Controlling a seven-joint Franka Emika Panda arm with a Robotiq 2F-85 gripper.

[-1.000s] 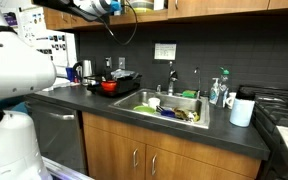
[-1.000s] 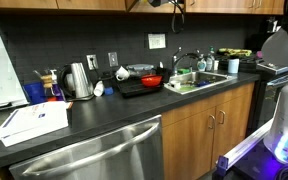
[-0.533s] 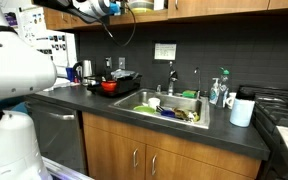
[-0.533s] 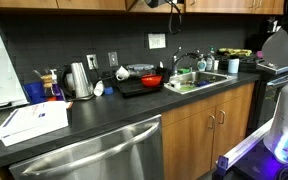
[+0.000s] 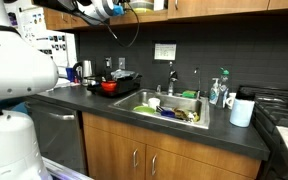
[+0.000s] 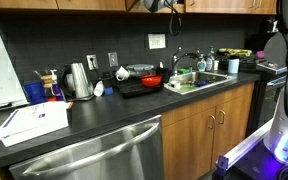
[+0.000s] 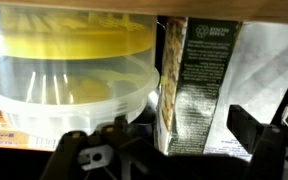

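My gripper [image 7: 174,150] is raised to the upper cabinets, at the top edge of both exterior views [image 5: 117,7] [image 6: 165,4]. In the wrist view its two dark fingers stand wide apart at the bottom, open and holding nothing. Between and just beyond them stands a dark printed package [image 7: 199,80], upright on the cabinet shelf. A clear round plastic container with something yellow inside [image 7: 69,75] sits to its left, close beside it. A white packet [image 7: 269,70] stands to its right, partly behind the right finger [image 7: 254,135].
Below is a dark counter [image 5: 104,102] with a sink [image 5: 169,108] full of dishes, a red bowl [image 5: 109,86] on a black dish rack, a metal kettle [image 6: 77,80], a stack of white papers [image 6: 32,122] and a white cup [image 5: 242,110]. Wooden cabinets run along the top [image 5: 214,8].
In an exterior view the gripper has barely moved at the upper cabinet. Nothing on the counter has moved.
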